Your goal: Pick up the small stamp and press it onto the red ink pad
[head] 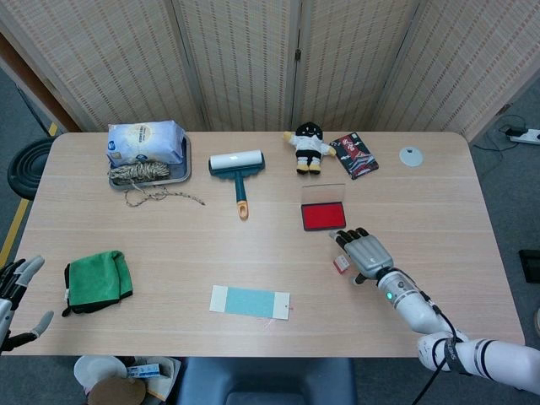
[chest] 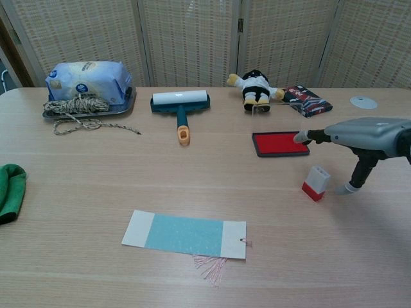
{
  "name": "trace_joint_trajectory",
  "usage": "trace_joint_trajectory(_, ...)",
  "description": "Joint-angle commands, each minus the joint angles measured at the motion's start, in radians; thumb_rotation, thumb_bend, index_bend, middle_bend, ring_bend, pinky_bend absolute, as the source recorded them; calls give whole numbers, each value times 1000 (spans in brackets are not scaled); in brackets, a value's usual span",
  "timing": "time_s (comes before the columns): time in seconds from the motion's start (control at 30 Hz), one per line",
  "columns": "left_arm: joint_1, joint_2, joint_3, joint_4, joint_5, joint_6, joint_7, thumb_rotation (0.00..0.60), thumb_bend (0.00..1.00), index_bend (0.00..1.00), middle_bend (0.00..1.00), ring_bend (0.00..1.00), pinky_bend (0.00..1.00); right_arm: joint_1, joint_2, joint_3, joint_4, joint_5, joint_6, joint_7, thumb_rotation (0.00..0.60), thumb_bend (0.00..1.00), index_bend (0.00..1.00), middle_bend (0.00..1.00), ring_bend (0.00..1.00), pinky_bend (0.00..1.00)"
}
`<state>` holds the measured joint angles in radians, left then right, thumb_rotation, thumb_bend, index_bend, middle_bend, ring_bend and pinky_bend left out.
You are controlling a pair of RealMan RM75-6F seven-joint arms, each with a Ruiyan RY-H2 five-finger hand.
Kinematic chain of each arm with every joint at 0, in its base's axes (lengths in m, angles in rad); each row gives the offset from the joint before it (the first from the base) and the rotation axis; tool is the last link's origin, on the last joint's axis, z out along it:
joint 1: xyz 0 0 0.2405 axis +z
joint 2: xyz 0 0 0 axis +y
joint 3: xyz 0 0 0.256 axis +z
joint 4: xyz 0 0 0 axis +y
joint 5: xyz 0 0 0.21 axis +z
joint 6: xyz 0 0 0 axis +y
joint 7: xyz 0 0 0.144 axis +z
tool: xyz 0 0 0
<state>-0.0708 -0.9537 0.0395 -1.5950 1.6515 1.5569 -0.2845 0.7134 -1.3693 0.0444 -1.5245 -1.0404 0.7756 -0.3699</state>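
Right hand: the right hand (chest: pixel 359 138) hovers low beside the small stamp (chest: pixel 316 183), fingers spread wide and thumb hanging beside it; nothing is held, so the grasp is not yet made.
Stamp: it stands on the desk (head: pixel 422 194), tilted, white body above a red base, just beside the thumb but apart from it (contact cannot be ruled out from the head view).
Ink pad: the red ink pad (head: pixel 324 216) lies open and flat, near the stamp and toward the far edge, probably laid close so the carry is short.
Left hand: the left hand (head: pixel 15 291) hangs off the desk's near left corner, fingers apart, holding nothing, likely parked out of the way.
Desk: pale wood grain, matte; it also bears a green cloth (head: pixel 97 280), a blue paper slip (head: pixel 251 301), a lint roller (head: pixel 237 167), a plush doll (head: pixel 309 147) and a tray (head: pixel 181 165) with a white bag and twine.
Room: woven folding screens (head: pixel 253 59) stand behind the desk.
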Motion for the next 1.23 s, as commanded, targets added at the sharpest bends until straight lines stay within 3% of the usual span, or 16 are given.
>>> trace_joint_trajectory(0.03,-1,0,-1,0,-3,-2,1,600,340,0,0,0,15,-33,49,0,-68,-68,66,40,600,161,0,65,72,59)
trace_joint_trajectory(0.23,-9,-7,-2,-6,-9,-24,31,600,340,0,0,0,15,-202,106,-76,-95,-277,382,25,600,137,0,0,1,0)
trace_joint_trajectory(0.47,-15,-16,-6,-21,-23,-46,80,600,340,0,0,0,15,-404,112,-137,1,-366,645,111,600,132,0,0,0,0)
trace_joint_trajectory(0.7,-23,-30,-12,-37,-42,-70,141,600,340,0,0,0,15,-491,98,-139,81,-362,698,145,600,133,0,0,0,0)
trace_joint_trajectory(1.23,-16,-36,-6,-31,-46,-73,167,600,340,0,0,0,15,-510,100,-86,72,-385,660,141,600,136,0,0,0,0)
